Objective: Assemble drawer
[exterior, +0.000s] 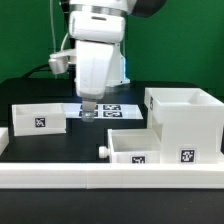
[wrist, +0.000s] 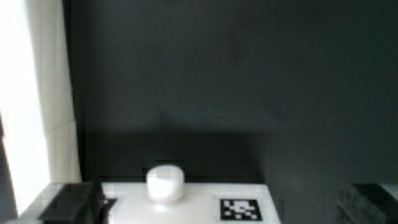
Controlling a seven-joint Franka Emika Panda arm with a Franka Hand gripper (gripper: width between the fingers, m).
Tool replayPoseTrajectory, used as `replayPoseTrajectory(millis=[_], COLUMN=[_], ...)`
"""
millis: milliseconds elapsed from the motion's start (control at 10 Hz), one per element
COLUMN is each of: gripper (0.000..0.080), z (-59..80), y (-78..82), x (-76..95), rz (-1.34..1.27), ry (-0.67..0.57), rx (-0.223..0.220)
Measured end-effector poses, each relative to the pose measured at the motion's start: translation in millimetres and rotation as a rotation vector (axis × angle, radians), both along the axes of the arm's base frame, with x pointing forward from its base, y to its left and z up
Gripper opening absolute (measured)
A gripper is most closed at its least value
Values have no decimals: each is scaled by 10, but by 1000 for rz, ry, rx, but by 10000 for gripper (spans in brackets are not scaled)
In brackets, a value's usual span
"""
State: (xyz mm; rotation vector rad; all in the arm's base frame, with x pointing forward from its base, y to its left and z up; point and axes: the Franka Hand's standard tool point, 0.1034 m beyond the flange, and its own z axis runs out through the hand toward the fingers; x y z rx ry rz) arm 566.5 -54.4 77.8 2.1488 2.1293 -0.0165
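Observation:
A small white drawer box lies at the front, with a white knob on the end toward the exterior view's left. A larger white open casing stands at the right. A low white panel piece with a tag lies at the left. My gripper hangs in the middle above the table, open and empty. In the wrist view the knob stands on a white face with a tag, between my spread fingers. The gripper's midpoint is over the bare table beyond the knob, not touching it.
The marker board lies flat behind the gripper. A long white rail runs along the table's front edge. A white strip runs along one side of the wrist view over the black table.

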Motion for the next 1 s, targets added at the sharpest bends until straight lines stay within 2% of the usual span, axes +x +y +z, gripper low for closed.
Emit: replayPoseTrajectory(millis=[100, 300, 400, 500, 700, 900, 1000], gripper=[648, 648, 648, 648, 648, 648, 648], z=[-3, -27, -97, -151, -278, -481, -521], y=[-3, -185, -268, -285, -346, -232, -103], x=[-2, -14, 9, 41, 80, 104, 108], rz=[4, 56, 83, 113, 167, 192, 184], ry=[1, 10, 14, 18, 43, 71, 78], rx=[0, 18, 48, 64, 137, 189, 189])
